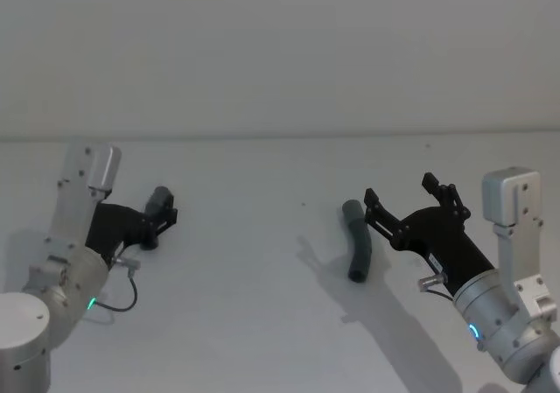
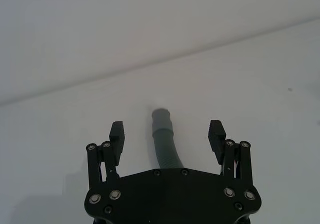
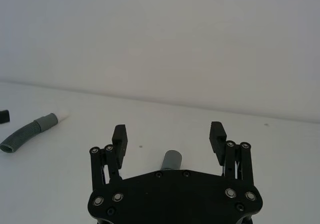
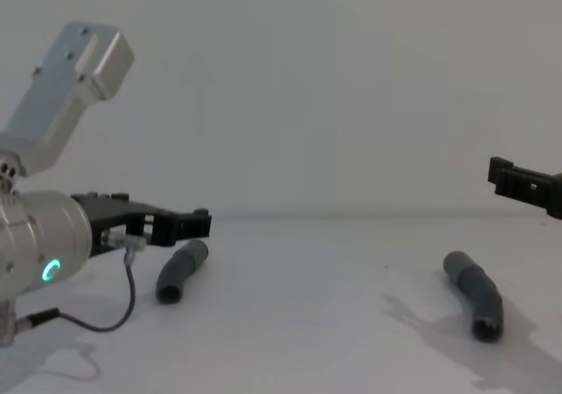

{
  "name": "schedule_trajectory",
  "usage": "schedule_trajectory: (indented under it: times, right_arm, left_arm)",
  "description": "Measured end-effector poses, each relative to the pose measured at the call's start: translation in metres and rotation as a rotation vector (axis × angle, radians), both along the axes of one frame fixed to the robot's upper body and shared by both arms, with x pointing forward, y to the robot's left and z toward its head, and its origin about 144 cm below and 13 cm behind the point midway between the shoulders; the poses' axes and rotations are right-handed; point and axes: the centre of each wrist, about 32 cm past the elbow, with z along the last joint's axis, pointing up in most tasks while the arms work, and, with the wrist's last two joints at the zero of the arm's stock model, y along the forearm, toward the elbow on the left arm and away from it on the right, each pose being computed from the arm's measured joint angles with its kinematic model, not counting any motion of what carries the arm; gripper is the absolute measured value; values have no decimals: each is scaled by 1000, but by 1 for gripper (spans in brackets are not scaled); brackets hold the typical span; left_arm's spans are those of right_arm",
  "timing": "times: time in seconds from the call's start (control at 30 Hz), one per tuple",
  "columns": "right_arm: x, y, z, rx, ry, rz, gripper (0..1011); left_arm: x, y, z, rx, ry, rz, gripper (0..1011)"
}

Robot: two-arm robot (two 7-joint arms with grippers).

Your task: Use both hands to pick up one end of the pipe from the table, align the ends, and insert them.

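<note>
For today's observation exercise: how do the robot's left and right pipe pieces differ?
The left piece has ribs and a grey tip; the right piece looks smooth and all grey. The left pincer sits low over the left piece; the right pincer hovers higher above the right piece. Both are dark, bent, on the table.

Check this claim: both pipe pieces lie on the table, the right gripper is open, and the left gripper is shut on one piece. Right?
No. The left gripper is open too: the left wrist view shows its fingers spread around the pipe piece, not touching. It and the other piece do lie on the table; the right gripper is open.
</note>
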Motion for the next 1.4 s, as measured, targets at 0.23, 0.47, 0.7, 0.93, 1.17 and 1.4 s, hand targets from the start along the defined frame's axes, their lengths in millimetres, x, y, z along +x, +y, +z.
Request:
schedule_trajectory:
  times: [0.23,0.47,0.7,0.93,1.17,1.4]
  right_arm:
    - [0,0,0,0,0,0,1002]
    - [0,0,0,0,0,0,1001]
    - [0,0,0,0,0,0,1002]
    - [0,0,0,0,0,0,1001]
    - [0,0,0,0,0,0,1002]
    - [0,0,0,0,0,0,1002]
  left_arm:
    - [5,-4,-6,-14,66,11,1001]
    - [11,-6,-4,-13,109,19,1001]
    - [20,-7,8,-2,128,17,1001]
    - [26,-6,23,11,134,6,1001]
    - [30,-2,32,10,159,-8,1001]
    - [33,3,37,9,206,-21,1001]
